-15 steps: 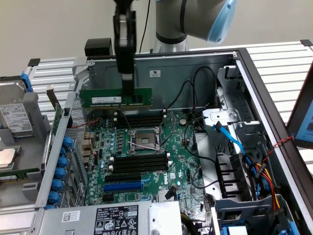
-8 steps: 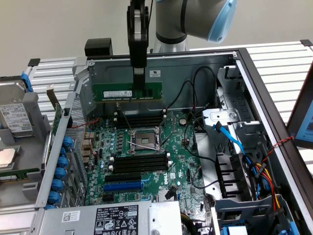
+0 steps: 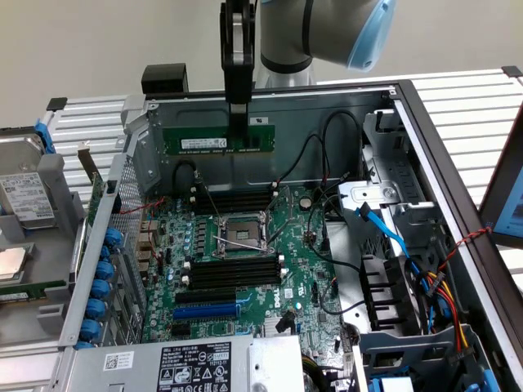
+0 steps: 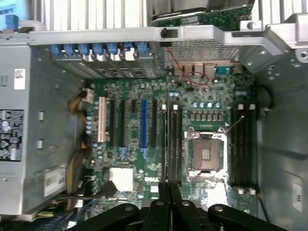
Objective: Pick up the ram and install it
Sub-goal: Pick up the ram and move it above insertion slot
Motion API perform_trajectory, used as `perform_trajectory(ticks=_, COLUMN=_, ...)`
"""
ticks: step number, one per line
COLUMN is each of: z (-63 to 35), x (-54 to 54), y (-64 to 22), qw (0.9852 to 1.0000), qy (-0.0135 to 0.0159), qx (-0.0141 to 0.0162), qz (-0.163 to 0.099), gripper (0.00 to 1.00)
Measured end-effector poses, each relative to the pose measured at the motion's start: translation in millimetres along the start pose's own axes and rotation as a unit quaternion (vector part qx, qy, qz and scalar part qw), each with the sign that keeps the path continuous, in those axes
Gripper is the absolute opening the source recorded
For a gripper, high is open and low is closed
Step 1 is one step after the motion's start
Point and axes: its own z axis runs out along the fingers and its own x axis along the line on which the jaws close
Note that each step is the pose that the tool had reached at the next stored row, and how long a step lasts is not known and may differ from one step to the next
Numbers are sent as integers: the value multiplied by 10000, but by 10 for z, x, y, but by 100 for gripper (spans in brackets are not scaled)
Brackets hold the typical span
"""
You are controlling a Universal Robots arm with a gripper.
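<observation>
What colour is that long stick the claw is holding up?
Green, with a white sticker; the ram shows best in the exterior view.

The black gripper [image 3: 239, 140] covers a strip of the long green circuit-board ram [image 3: 204, 137], and the print on its white sticker [image 3: 201, 144] is too small to read. The exterior view's edge cuts off the grey-and-blue robot arm [image 3: 327, 33] at twelve o'clock and a dark-framed screen [image 3: 507, 188] at three o'clock.

The tool [image 3: 239, 131] hangs over the open computer case [image 3: 327, 102], clamped on the ram [image 3: 200, 140]. The ram is held level and on edge, over the middle of the case. It is well above the motherboard [image 3: 261, 290] and its black slots [image 3: 233, 272].
</observation>
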Motion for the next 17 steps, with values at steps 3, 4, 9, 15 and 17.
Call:
perform_trajectory(ticks=3, z=0, x=0, y=0, qw=10000, qy=-10, qx=-1, qz=0, gripper=12)
perform_trajectory(ticks=4, z=0, x=0, y=0, qw=10000, qy=-10, qx=-1, qz=0, gripper=12)
perform_trajectory(ticks=9, z=0, x=0, y=0, qw=10000, qy=-10, qx=0, qz=0, gripper=12)
perform_trajectory(ticks=15, z=0, x=2, y=0, qw=10000, qy=-44, qx=-1, qz=-3, gripper=12)
perform_trajectory(ticks=17, z=0, x=3, y=0, qw=10000, qy=-91, qx=-3, qz=-5, gripper=12)
